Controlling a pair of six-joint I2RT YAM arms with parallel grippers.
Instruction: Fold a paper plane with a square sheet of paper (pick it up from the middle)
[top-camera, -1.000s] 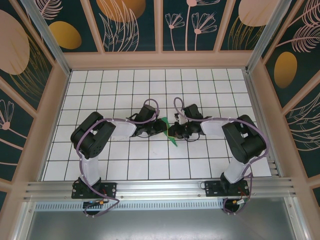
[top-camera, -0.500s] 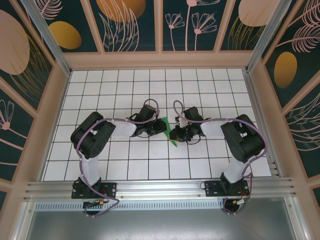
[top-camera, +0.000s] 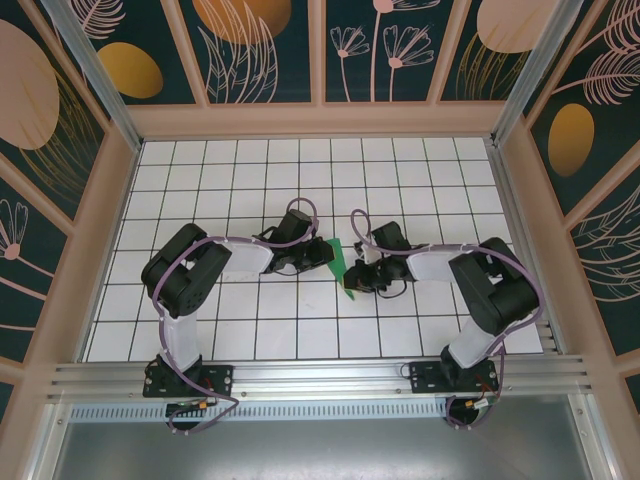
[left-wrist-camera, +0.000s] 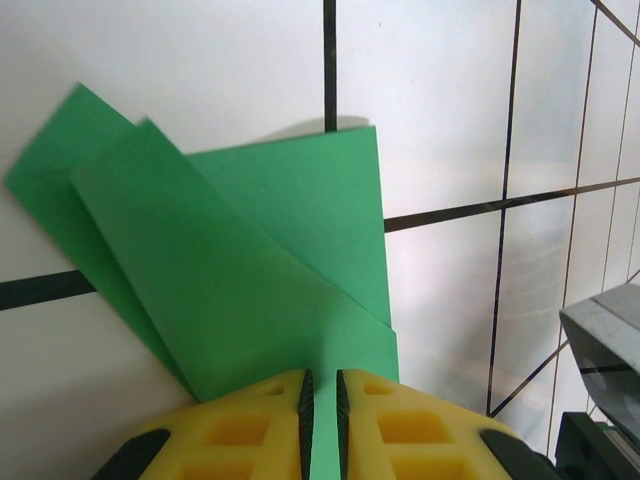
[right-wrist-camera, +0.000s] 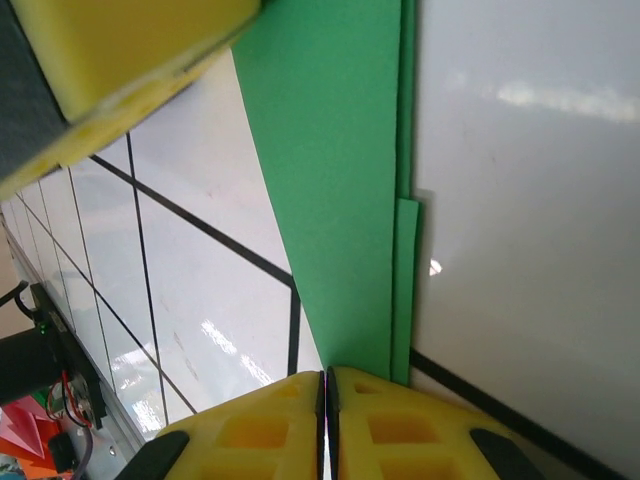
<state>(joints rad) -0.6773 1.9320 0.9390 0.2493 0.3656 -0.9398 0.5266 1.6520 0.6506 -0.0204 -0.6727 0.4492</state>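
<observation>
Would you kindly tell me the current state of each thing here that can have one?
green paper, folded into overlapping layers, pressed under the left gripper, not yet a finished plane.
left gripper, fingers slightly open on the green paper.
right gripper, fingers shut on the green paper.
</observation>
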